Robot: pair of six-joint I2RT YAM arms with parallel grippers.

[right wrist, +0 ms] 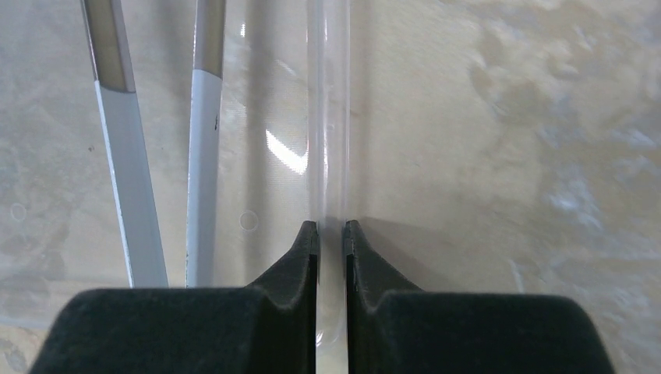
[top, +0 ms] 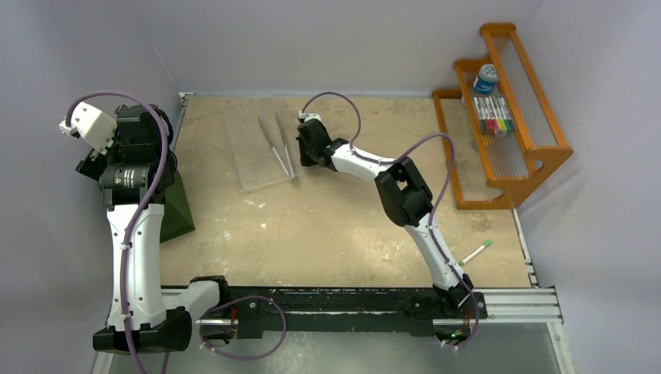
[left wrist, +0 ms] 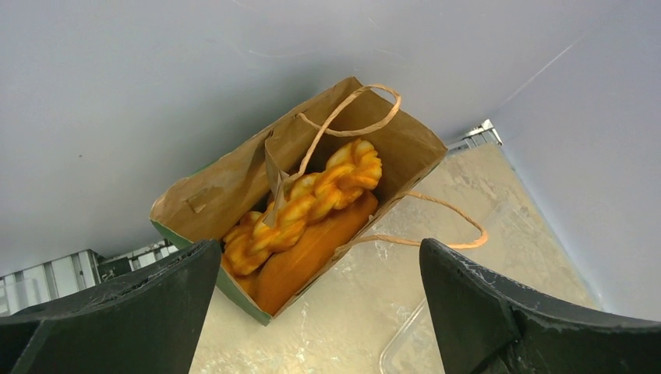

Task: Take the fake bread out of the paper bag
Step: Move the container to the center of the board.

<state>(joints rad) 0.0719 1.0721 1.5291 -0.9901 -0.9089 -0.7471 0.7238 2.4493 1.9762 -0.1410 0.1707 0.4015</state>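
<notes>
Jaws of left gripper [left wrist: 319, 248]: spread wide, empty, poised over bag mouth. Jaws of right gripper [right wrist: 330, 230]: pinched almost together on clear rim of tray [right wrist: 328, 117], well apart from bag.

Hazards, as judged:
- bag [left wrist: 226, 187], light and unheld: sliding or tipping under a push
- cord [left wrist: 327, 128] draped over bread: snagging a finger, hauling bag up with the piece
- glossy braid [left wrist: 312, 199]: slipping from pinch
- braid and loaf [left wrist: 312, 257] caught together: one dropping back

Count:
- bag: one, green outside, kraft inside, at left edge of table [top: 335, 226], mouth open toward left gripper
- tray: one, clear, far middle of table
- tongs [right wrist: 125, 156]: one pair, two arms, lying on tray
- cord handles: two, one across bread, one trailing on table
- bread: two pieces visible, both inside bag, braid on top of loaf; more possibly hidden beneath
</notes>
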